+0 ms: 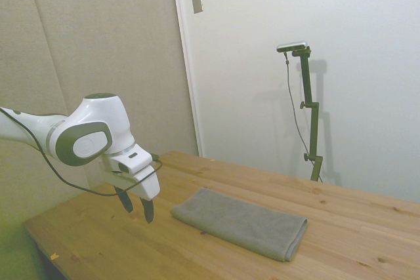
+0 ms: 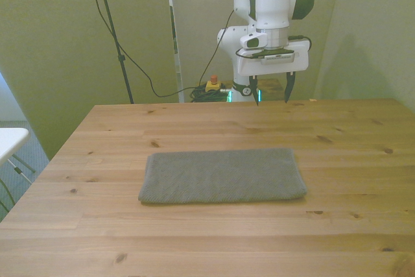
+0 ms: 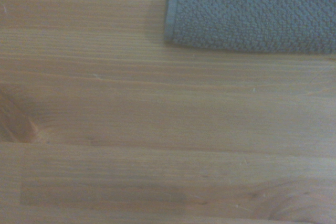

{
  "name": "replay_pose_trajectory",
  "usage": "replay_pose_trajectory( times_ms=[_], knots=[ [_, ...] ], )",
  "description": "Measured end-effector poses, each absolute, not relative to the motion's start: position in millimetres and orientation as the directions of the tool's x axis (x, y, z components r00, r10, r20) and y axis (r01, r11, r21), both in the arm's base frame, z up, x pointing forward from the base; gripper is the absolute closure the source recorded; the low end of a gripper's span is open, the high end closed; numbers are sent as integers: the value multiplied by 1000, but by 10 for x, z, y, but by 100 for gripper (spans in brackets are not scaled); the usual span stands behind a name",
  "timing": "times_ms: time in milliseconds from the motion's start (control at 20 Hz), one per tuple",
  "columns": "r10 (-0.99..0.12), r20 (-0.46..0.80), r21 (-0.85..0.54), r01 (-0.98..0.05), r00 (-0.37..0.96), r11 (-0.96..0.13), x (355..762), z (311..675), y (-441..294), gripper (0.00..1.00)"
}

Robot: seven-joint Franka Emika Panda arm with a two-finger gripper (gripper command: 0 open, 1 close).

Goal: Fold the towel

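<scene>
- On the wooden table (image 2: 363,160), the grey-brown terry towel (image 2: 224,175) lies flat as a long rectangle, near the middle of the tabletop, its long sides running across the front view.
- From the side view, the same towel (image 1: 241,221) shows a thick, layered edge at its end farthest from me, where the plies stack one upon another.
- My pincer (image 2: 271,87) hangs above the wood beyond the towel's far long side, toward the front view's right, fingers pointing down and spread wide apart with nothing between them.
- Seen from the side, my pincer (image 1: 136,205) hovers clear of the table, just beside the towel's near end and not touching it.
- My wrist camera looks straight down on bare planks and catches one hemmed corner of the towel (image 3: 252,11), its looped pile sharp enough to read; the rest of the cloth runs out of that picture.
- Behind my base, black cables (image 2: 139,69) trail across the floor to a small yellow box with a red button (image 2: 212,84).
</scene>
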State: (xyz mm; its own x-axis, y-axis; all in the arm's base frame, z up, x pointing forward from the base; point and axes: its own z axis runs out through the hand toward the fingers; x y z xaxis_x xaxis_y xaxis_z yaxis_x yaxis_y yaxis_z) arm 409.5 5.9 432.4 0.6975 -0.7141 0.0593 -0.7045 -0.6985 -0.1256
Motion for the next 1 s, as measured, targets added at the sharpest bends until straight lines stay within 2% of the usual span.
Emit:
replay_pose_trajectory(
  times_ms=[150, 300, 1000],
  knots=[
    [-719, 61, -132, -709, 692, -693, 4120, 4326, 27, 0],
    [-726, 85, -156, -711, 682, -686, 4327, 4390, -28, 0],
    [-736, 146, -117, -727, 661, -677, 5831, 4047, 77, 0]
  ],
)
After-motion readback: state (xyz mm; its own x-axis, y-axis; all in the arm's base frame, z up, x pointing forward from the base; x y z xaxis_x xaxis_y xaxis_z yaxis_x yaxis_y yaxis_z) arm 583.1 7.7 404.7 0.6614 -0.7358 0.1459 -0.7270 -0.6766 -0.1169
